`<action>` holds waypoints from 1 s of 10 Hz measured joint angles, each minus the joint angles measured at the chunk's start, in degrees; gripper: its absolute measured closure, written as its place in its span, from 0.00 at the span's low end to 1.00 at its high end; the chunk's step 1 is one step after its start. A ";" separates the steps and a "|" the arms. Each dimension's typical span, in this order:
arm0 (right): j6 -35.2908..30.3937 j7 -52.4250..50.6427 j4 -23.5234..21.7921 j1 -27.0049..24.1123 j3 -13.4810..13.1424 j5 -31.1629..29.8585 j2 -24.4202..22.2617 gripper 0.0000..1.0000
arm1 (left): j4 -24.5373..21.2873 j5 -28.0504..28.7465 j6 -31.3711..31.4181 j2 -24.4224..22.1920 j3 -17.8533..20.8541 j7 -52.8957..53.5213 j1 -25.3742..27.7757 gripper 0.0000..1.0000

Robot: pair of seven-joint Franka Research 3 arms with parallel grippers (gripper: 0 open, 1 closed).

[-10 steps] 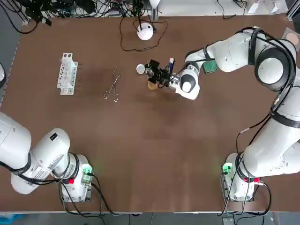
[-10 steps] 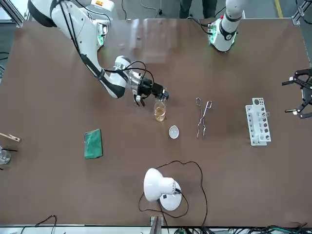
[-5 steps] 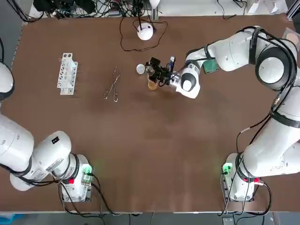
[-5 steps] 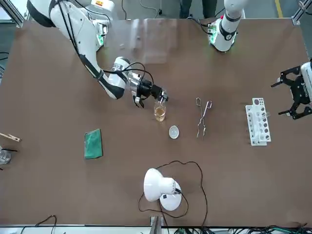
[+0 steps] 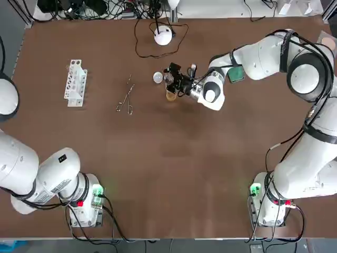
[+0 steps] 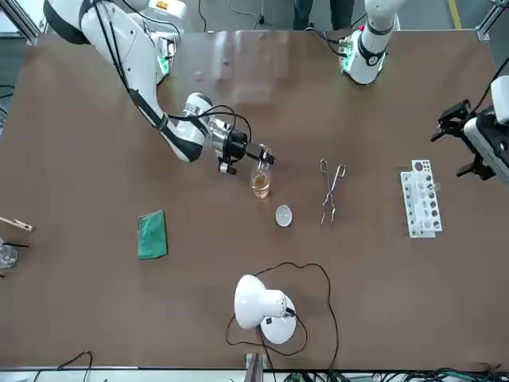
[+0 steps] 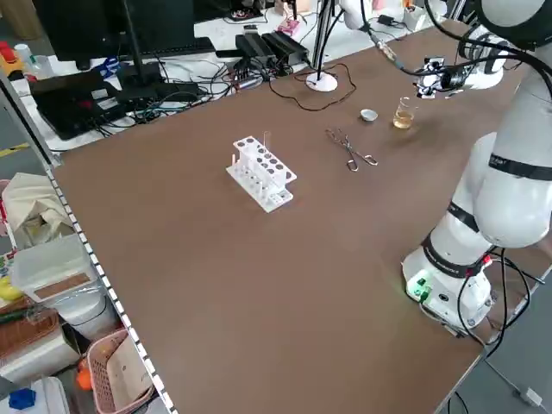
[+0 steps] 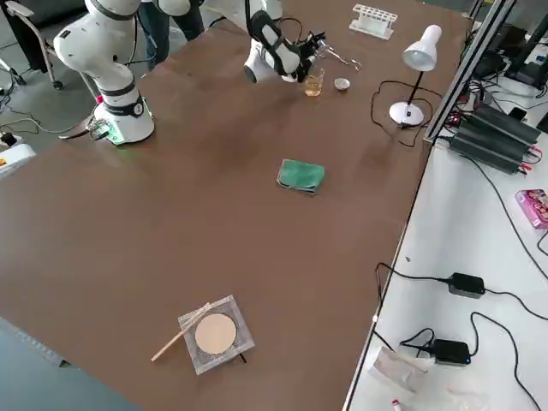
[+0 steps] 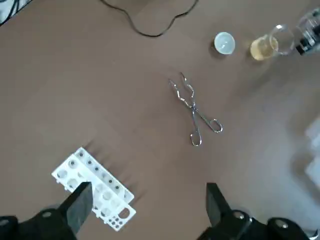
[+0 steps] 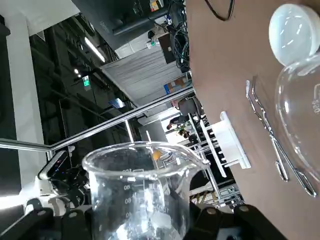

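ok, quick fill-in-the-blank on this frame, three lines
1. The right gripper is ____ on the small beaker, above the amber-filled glass.
2. The left gripper hangs with fingers ____ near the tube rack.
3. The green sponge lies on the robot's ____ side.
Missing: shut; open; right.

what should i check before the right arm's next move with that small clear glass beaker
1. Right gripper shut on the small clear glass beaker: ok.
2. Beaker shows no liquid inside: ok.
3. Glass beaker of amber liquid upright on the brown table: ok.
4. Beaker lip clear of amber beaker's rim: cannot tell.
5. Small white round dish apart from amber beaker: ok.
6. Left gripper open above the white test tube rack, far off: ok.
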 joint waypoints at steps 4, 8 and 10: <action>-0.01 1.56 0.00 0.00 0.08 -0.03 0.00 0.62 | 0.62 4.14 0.15 -1.40 -3.14 -22.55 0.21 0.00; -0.01 1.79 -0.19 -0.01 0.87 -0.04 0.00 0.62 | 2.69 7.89 0.12 -1.41 -3.05 -23.04 0.44 0.00; 0.00 1.82 -0.31 -0.02 0.88 -0.07 0.00 0.62 | 3.06 7.89 0.02 -1.46 -2.81 -27.15 0.08 0.00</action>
